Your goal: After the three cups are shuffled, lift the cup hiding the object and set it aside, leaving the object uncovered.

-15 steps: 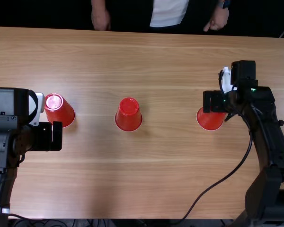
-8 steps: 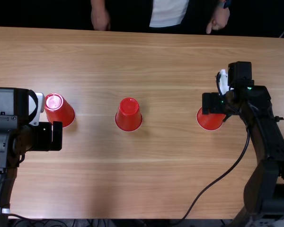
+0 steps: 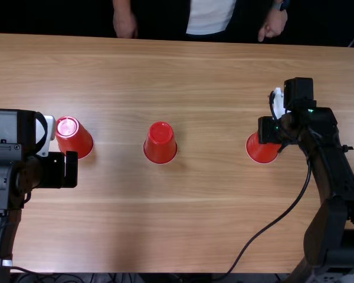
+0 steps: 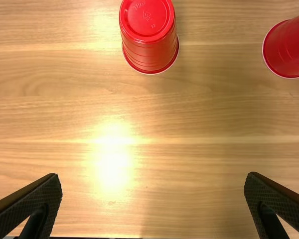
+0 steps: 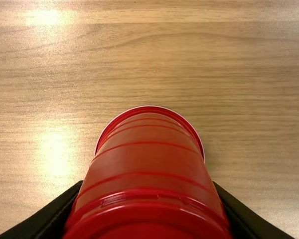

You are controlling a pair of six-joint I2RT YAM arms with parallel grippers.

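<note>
Wooden bench (image 3: 183, 76) — right cup (image 3: 262, 151) mouth-down on it, clasped in right hand (image 5: 148, 186); left hand (image 4: 150, 178) spread wide, near left cup (image 3: 74, 137), not touching; middle cup (image 3: 160, 143) alone between.

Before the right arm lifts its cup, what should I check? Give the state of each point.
1. Right gripper astride right cup, fingers against both sides: ok.
2. Right cup standing mouth down on table: ok.
3. Bare table between it and middle cup for setting down: ok.
4. Left gripper open, apart, near left cup: ok.
5. Object under right cup: cannot tell.
</note>
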